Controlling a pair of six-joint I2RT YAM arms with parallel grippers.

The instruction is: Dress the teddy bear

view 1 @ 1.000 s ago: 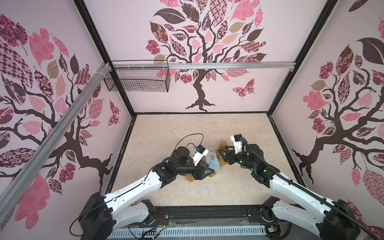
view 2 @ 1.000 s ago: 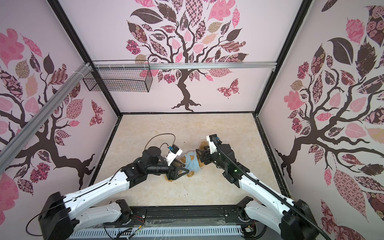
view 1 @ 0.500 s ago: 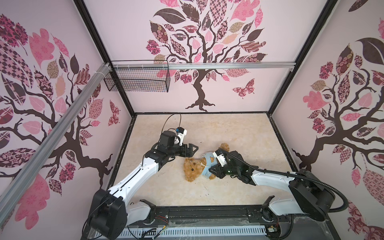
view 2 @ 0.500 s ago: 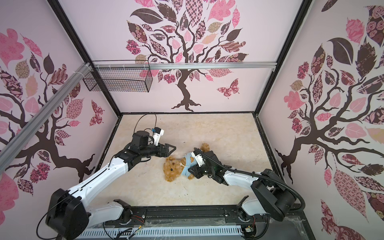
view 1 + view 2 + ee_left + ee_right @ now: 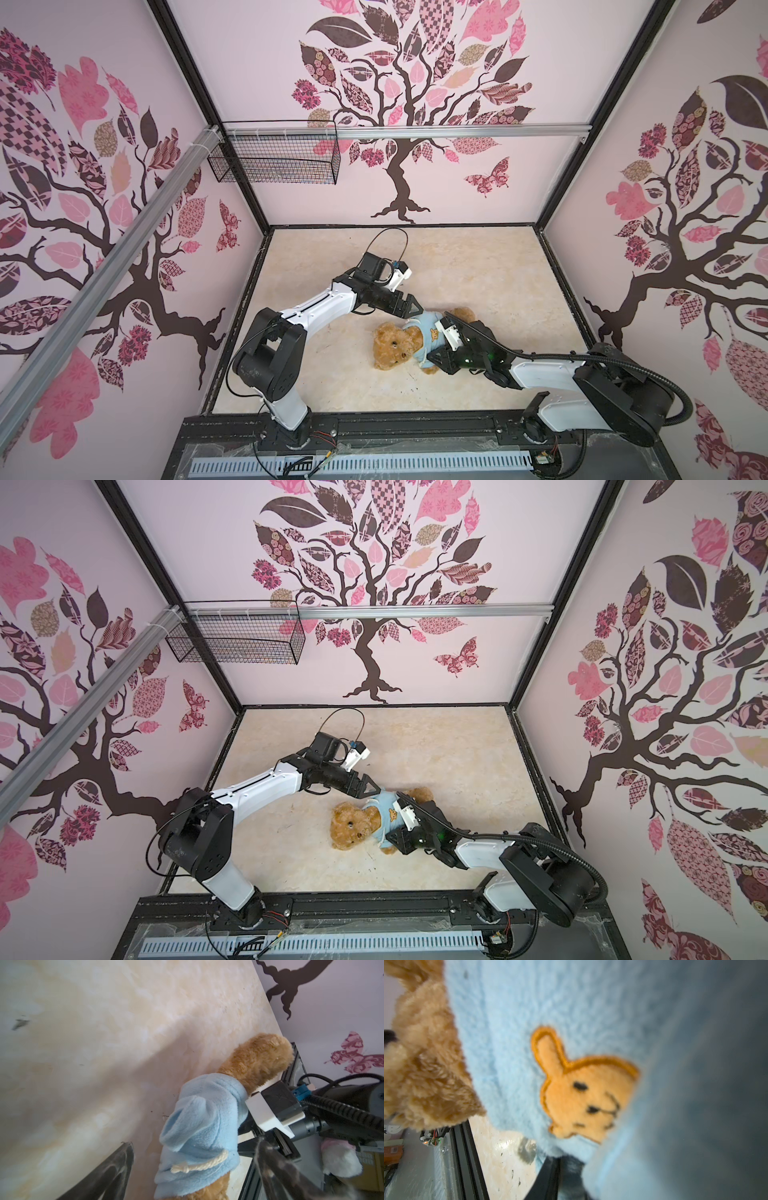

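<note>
The teddy bear (image 5: 392, 349) (image 5: 351, 827) lies on its back mid-table, head toward the front left. It wears a light blue hoodie (image 5: 428, 332) (image 5: 384, 810) with an orange bear-face patch (image 5: 583, 1093). My left gripper (image 5: 413, 311) (image 5: 370, 789) is open at the bear's far side. In the left wrist view its wide jaws (image 5: 193, 1142) straddle the hoodie's sleeve (image 5: 203, 1122) without pinching it. My right gripper (image 5: 434, 357) (image 5: 392, 838) lies low at the bear's near side, shut on the hoodie's lower edge. Blue fabric (image 5: 529, 1001) hides one of its fingers.
A black wire basket (image 5: 274, 160) hangs from the aluminium rail at the back left. Patterned walls close in three sides of the beige table (image 5: 478, 270). A black frame bar (image 5: 374, 424) runs along the front edge. A pink and white plush (image 5: 336, 1155) lies beyond the table.
The left gripper let go, opened wide, swung off to the back left and came back beside the bear. The right arm dropped low and closed on the hoodie.
</note>
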